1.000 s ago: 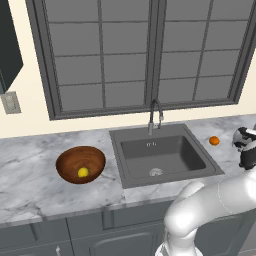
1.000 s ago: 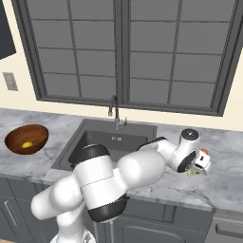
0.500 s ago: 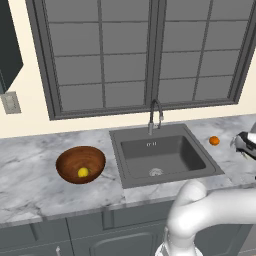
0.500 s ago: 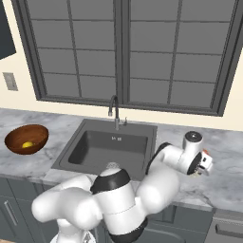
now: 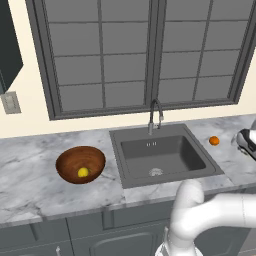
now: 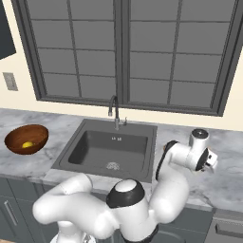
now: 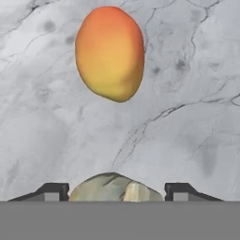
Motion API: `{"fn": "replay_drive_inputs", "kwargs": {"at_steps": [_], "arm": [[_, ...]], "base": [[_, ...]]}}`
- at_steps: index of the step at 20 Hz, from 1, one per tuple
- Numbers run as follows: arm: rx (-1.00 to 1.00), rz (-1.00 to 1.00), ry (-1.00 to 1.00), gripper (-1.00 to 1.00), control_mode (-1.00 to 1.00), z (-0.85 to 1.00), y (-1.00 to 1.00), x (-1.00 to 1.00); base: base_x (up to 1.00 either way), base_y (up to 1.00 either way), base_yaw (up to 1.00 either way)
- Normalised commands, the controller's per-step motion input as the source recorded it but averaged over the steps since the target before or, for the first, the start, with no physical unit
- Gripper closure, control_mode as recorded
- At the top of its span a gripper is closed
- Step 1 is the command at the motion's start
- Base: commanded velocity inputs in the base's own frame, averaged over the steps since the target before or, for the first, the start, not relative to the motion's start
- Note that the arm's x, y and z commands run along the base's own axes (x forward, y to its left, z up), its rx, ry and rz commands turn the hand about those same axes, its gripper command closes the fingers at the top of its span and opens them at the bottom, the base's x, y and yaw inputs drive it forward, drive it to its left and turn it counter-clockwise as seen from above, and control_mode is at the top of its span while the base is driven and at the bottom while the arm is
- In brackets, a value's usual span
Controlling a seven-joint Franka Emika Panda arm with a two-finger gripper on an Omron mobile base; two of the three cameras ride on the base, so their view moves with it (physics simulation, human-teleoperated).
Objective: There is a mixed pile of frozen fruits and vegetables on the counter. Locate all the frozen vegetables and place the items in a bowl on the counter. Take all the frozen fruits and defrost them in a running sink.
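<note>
Grey marble bench [image 5: 30, 175] runs under a dark window. At the hand view's bottom edge, the fingers [image 7: 117, 190] flank a pale lump [image 7: 115, 186], contact unclear. An orange-red fruit [image 7: 110, 52] lies above. Best to close squarely, then lift straight. Left, the bowl [image 5: 80, 163] holds a yellow piece [image 5: 83, 172]. No writing is visible.

No readable text, labels, brands or numbers anywhere; the sink's [image 5: 165, 156] back wall carries two tiny pale marks, possibly just fittings, too small to read.
</note>
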Motion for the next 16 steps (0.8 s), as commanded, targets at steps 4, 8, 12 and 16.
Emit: {"fn": "replay_drive_inputs", "kwargs": {"at_steps": [4,8,12,16], "arm": [[0.0,0.0,0.04,1.0,-1.0,-0.21,-0.08,0.17],[0.0,0.0,0.0,1.0,-1.0,-0.07,-0.07,0.04],[0.0,0.0,-0.05,1.0,-1.0,0.01,0.08,-0.05],[0.0,0.01,-0.17,1.0,-1.0,0.04,0.3,-0.28]], "base": [[0.0,0.0,0.0],[0.0,0.0,0.0],[0.0,0.0,0.0],[0.0,0.0,0.0]]}}
